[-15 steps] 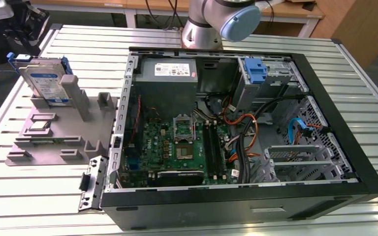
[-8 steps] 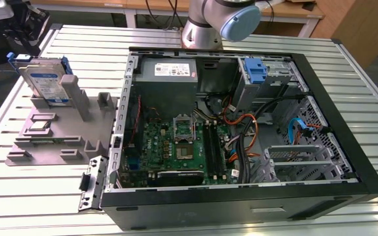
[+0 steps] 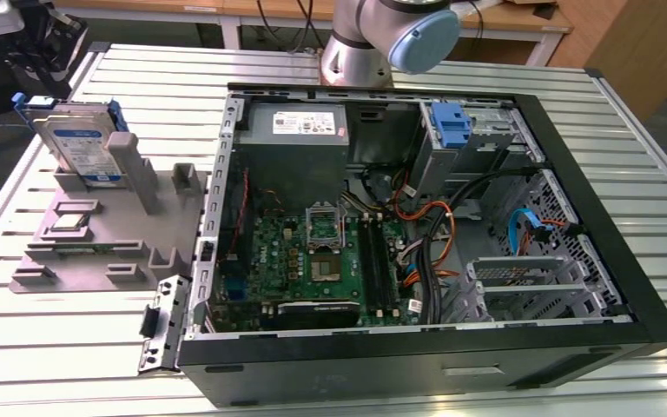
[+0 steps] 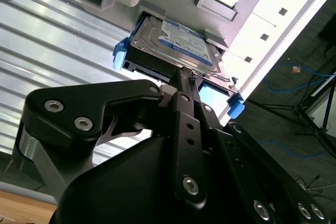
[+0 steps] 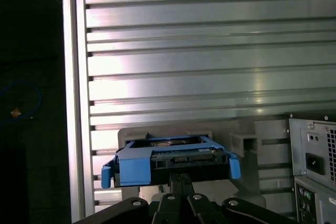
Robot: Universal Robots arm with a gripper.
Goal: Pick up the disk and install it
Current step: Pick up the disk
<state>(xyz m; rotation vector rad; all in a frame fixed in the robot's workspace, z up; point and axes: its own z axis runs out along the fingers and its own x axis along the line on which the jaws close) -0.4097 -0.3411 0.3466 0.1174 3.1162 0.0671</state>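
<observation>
The gripper is seen with its fingers drawn together, the tips set at the edge of the disk. Nothing is pinched between them. The disk is stood on edge in a grey holder on the slatted table, at the exterior view's left of the open case.

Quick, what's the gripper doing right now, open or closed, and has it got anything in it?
Gripper: closed, holding nothing; its tips point at the disk, which stands in the grey stand.
</observation>
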